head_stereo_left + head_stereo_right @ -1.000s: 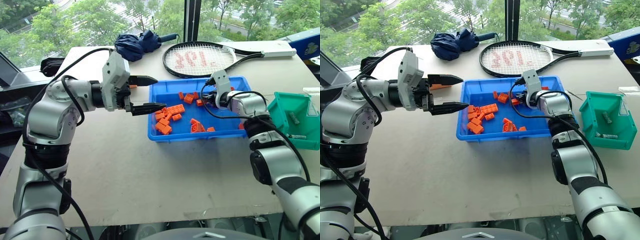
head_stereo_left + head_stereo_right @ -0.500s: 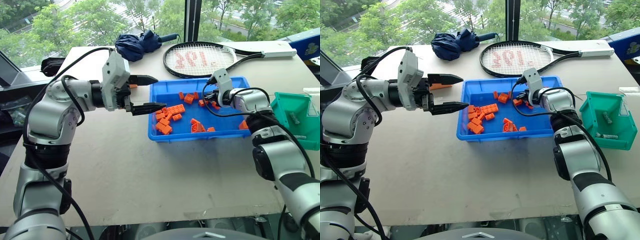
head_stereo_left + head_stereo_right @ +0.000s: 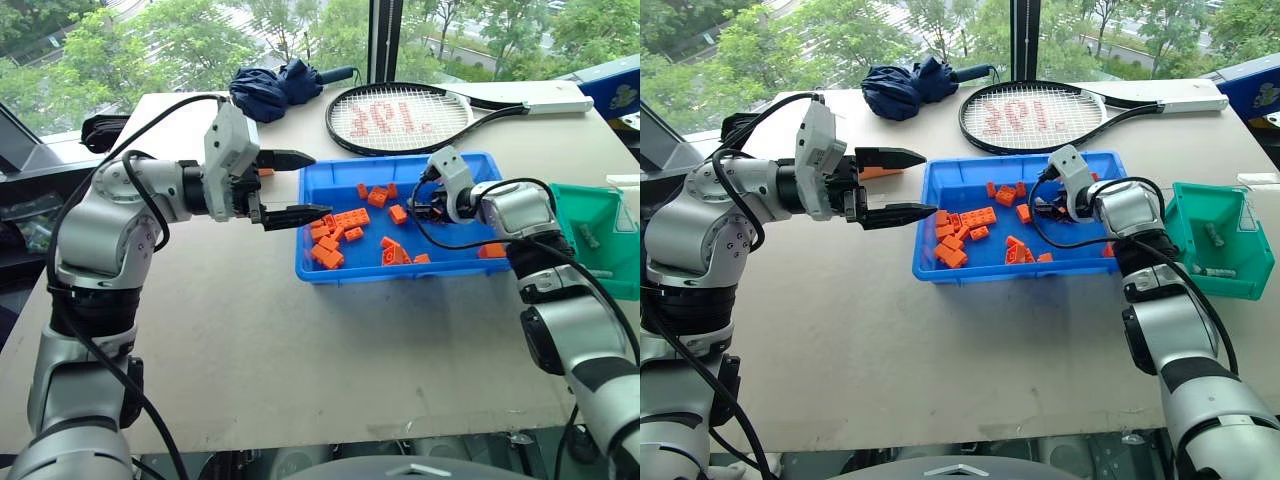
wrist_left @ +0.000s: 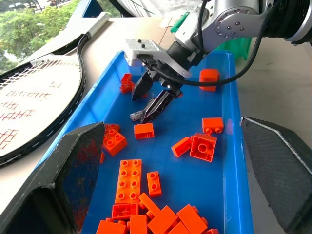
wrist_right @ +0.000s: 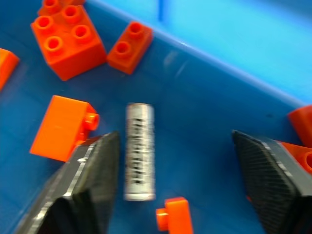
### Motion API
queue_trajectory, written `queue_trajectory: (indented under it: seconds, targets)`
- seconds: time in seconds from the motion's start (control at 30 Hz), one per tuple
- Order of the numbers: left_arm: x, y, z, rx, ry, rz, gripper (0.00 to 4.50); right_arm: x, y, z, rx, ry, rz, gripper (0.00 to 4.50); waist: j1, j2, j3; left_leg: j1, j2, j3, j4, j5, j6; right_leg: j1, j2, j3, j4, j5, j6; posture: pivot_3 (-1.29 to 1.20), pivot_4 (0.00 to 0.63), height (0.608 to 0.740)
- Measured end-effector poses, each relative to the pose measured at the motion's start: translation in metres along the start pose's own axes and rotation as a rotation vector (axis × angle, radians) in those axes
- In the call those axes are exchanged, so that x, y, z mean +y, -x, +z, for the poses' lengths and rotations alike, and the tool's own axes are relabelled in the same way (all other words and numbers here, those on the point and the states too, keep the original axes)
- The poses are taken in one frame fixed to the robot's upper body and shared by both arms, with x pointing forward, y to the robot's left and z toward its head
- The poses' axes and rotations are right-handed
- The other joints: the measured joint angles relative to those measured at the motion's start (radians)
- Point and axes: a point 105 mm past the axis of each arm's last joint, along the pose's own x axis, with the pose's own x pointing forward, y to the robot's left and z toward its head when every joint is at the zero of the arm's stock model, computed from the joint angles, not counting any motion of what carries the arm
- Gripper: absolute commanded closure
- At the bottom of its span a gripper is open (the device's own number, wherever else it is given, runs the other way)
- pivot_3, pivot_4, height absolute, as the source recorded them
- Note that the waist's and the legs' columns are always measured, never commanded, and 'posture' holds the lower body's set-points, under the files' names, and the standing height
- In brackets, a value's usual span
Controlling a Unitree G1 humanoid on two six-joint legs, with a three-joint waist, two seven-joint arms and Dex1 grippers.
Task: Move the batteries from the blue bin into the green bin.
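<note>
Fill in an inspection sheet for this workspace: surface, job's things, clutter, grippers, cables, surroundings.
Surface: pale table, bare in front.
Job's things: one battery lies flat on the floor of the blue bin; green bin beside it holds batteries.
Clutter: orange bricks in the blue bin; racket, folded umbrella behind.
Grippers: right gripper open, fingers either side of the battery; left gripper open, above the blue bin's left rim.
Cables: black cables along both arms.
Surroundings: window, trees outside.
</note>
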Motion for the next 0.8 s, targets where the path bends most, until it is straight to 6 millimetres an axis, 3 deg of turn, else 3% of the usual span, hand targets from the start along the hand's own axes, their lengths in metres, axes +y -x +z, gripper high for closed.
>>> queue_trajectory:
  seconds: [0.27, 0.6, 0.8]
  targets:
    - [0.0, -0.001, 0.0, 0.0, 0.001, 0.001, 0.0, 0.008, 0.002, -0.007, 0.014, -0.02, 0.068, 0.09, 0.0, 0.0, 0.0, 0.0, 0.0, 0.0, 0.0, 0.0, 0.0, 0.0, 0.0, 0.0, 0.0, 0.0, 0.0, 0.0, 0.15, 0.74]
    - [0.0, 0.0, -0.001, 0.003, 0.002, 0.002, 0.0, 0.016, -0.002, -0.007, 0.006, -0.035, 0.098, 4.48, 0.0, 0.0, 0.0, 0.0, 0.0, 0.0, 0.0, 0.0, 0.0, 0.0, 0.0, 0.0, 0.0, 0.0, 0.0, 0.0, 0.15, 0.74]
    - [-0.001, 0.0, -0.002, 0.01, 0.014, -0.006, 0.0, 0.014, -0.001, -0.006, -0.001, -0.038, 0.083, 4.48, 0.0, 0.0, 0.0, 0.0, 0.0, 0.0, 0.0, 0.0, 0.0, 0.0, 0.0, 0.0, 0.0, 0.0, 0.0, 0.0, 0.15, 0.74]
